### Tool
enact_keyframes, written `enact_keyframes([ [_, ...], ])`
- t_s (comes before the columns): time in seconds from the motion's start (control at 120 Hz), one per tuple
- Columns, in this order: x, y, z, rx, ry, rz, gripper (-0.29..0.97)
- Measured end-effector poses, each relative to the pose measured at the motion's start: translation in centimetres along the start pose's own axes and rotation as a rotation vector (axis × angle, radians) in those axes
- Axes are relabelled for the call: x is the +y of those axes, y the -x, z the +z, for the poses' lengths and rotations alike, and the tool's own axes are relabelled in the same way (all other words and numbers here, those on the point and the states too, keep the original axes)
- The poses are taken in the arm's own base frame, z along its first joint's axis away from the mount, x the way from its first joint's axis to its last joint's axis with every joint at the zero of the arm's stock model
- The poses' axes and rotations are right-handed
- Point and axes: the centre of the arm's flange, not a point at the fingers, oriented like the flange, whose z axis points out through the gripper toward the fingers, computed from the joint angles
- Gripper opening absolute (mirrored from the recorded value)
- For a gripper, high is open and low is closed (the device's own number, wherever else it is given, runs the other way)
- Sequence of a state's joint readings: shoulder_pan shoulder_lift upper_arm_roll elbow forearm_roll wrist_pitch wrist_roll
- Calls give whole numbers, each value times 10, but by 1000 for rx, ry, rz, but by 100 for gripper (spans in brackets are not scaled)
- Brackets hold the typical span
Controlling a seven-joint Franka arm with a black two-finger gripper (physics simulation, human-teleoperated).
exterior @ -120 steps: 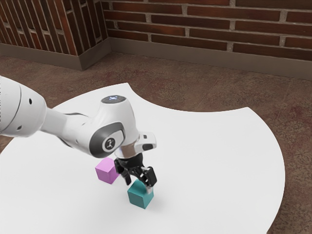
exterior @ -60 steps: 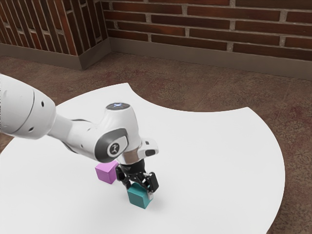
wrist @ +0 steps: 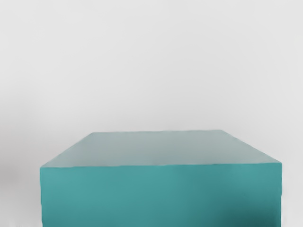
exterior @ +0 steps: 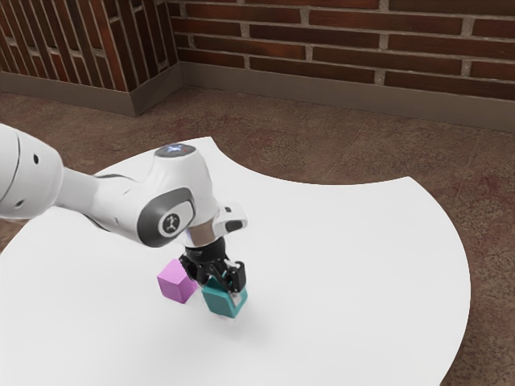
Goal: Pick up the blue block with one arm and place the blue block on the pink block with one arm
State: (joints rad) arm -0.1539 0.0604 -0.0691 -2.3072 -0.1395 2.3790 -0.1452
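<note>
teal-blue in colour, the blue block [exterior: 219,302] is pinched between the two black fingers of the gripper [exterior: 223,283], narrowed onto its sides. it seems to hang just off the white table [exterior: 362,257], just beside the pink block [exterior: 175,281], toward the table's near edge. in the wrist view the blue block [wrist: 161,189] sits right under the hand.
</note>
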Motion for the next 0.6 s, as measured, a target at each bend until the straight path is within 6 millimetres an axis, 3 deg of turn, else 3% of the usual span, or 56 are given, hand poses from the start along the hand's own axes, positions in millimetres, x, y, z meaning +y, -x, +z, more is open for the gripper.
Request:
enact_keyframes([
  [0.2,-103,-2,-44,18,-28,-176,33],
  [0.292,-128,1,-46,-1,-32,-222,34],
  [0.392,-117,2,-42,-24,-34,-196,35],
  [0.6,-51,-11,-33,-41,-64,-25,35],
])
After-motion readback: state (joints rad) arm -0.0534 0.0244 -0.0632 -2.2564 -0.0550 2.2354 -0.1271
